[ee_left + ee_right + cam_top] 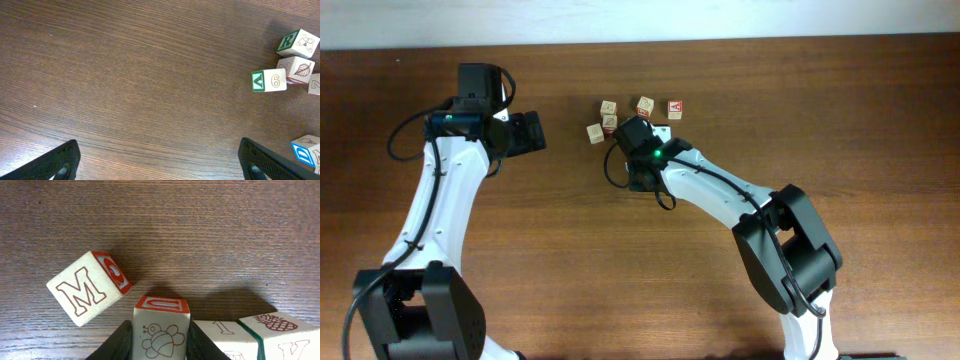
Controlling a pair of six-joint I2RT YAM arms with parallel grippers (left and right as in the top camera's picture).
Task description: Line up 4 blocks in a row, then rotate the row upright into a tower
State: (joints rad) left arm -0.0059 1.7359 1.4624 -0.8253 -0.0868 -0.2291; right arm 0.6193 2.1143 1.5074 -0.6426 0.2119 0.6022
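Closest of all, seen from the right wrist, is the bee block [161, 330], a pale cube with a bee drawn on its top and a red-printed letter on its side. The right gripper [160, 332] has a dark finger against each side of it, so I'd call it about to clamp on that cube, which sits flat on the table [210, 225].

Just left of the bee block is the M block [85, 295], also red-printed and askew to its neighbours. Just right of the bee block is a cube marked I [220, 335], touching the green-edged pineapple block [272, 330].

The left gripper [159, 145] hangs well to the left of the bee block, jaws wide apart with only bare wood between them. At the edge of its view are the green A block [269, 81], the green R block [297, 43], a leaf cube [296, 69] and a blue block [306, 152].

As for progress, I'd judge one turn is about to be made. The cube between the fingers is not yet lifted or twisted. No block shows whether it has already been turned. The askew M block might be one, though that is a guess. I can't count any of the four as done. The green and blue cubes sit untouched by either arm.
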